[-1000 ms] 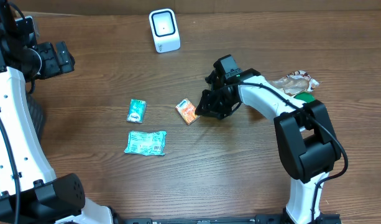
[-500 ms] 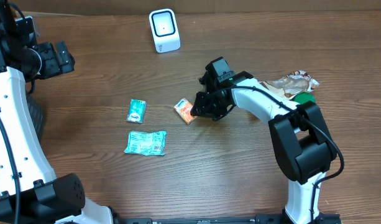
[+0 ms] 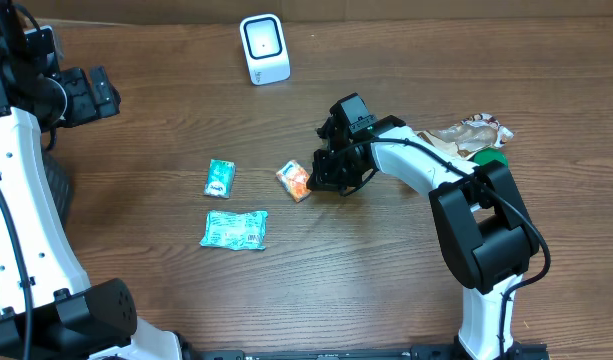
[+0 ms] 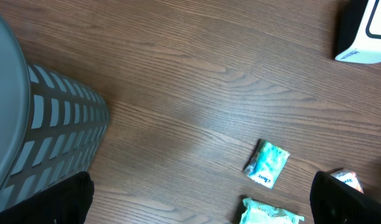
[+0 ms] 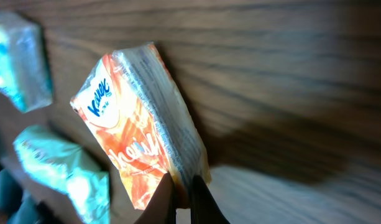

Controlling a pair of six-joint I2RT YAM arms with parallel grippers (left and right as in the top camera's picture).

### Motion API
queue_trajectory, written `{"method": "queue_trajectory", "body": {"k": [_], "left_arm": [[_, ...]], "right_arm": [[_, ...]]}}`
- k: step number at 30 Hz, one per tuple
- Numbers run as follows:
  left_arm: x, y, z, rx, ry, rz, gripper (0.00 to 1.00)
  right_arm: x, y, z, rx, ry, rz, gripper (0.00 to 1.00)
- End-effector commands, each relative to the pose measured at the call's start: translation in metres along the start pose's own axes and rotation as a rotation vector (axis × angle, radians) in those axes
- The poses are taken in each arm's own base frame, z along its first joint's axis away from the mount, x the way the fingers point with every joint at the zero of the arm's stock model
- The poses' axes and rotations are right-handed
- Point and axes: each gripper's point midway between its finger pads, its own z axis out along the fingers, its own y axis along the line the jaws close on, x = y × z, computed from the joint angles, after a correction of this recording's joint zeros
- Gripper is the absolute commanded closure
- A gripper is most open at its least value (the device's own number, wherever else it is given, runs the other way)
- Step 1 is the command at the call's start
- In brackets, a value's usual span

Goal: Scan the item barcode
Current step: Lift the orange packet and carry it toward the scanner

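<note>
An orange tissue pack (image 3: 295,179) lies on the wooden table left of my right arm. My right gripper (image 3: 321,176) is shut on that pack's near edge. In the right wrist view the two fingers pinch the thin rim of the orange tissue pack (image 5: 134,130), the right gripper (image 5: 183,186) being at the bottom. The white barcode scanner (image 3: 264,48) stands at the back of the table, also in the left wrist view as the scanner (image 4: 364,34). My left gripper (image 3: 86,95) hangs far left, open and empty, the left gripper (image 4: 206,199) spanning bare wood.
A small teal packet (image 3: 219,177) and a larger teal packet (image 3: 234,229) lie left of the orange pack. A crumpled snack bag (image 3: 473,133) and a green item (image 3: 491,157) sit at the right. A grey slatted basket (image 4: 35,124) stands at the left edge.
My right gripper moved left onto the orange pack and closed on its edge. The pack shifted slightly left and turned. The left arm stayed still.
</note>
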Motion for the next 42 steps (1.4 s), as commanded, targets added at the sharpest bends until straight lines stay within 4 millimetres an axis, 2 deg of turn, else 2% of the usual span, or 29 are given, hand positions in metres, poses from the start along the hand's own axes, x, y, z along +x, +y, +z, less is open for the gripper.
{"method": "queue_trajectory", "body": {"k": [1,8,11,14,18,21,25,33,37,42], "left_arm": [[-0.002,0.0,-0.003,-0.003,-0.013,0.023,0.01],[-0.002,0.0,-0.003,-0.003,-0.012,0.023,0.0],[-0.002,0.0,-0.003,-0.003,-0.013,0.023,0.0],[-0.002,0.0,-0.003,-0.003,-0.013,0.023,0.0],[-0.002,0.0,-0.003,-0.003,-0.012,0.023,0.0],[-0.002,0.0,-0.003,-0.003,-0.013,0.023,0.0],[-0.002,0.0,-0.003,-0.003,-0.012,0.023,0.0],[-0.002,0.0,-0.003,-0.003,-0.013,0.023,0.0],[-0.002,0.0,-0.003,-0.003,-0.013,0.023,0.0],[-0.002,0.0,-0.003,-0.003,-0.012,0.023,0.0]], "right_arm": [[-0.004,0.046,-0.035,-0.166,-0.032,-0.099,0.96],[-0.004,0.093,-0.11,-0.482,-0.065,-0.155,0.96],[-0.001,0.111,-0.149,-0.698,-0.043,-0.195,0.96],[-0.001,0.116,-0.18,-0.853,-0.011,-0.185,0.96],[-0.013,0.104,-0.196,-0.873,-0.003,-0.065,0.96],[-0.018,0.098,-0.203,-0.878,0.004,0.003,0.96],[-0.021,0.099,-0.211,-0.903,0.029,0.041,0.96],[-0.03,0.101,-0.213,-0.893,-0.006,0.02,0.96],[-0.043,0.095,-0.196,-0.791,-0.114,-0.008,0.96],[-0.053,0.065,-0.139,-0.44,-0.226,0.07,0.96]]}}
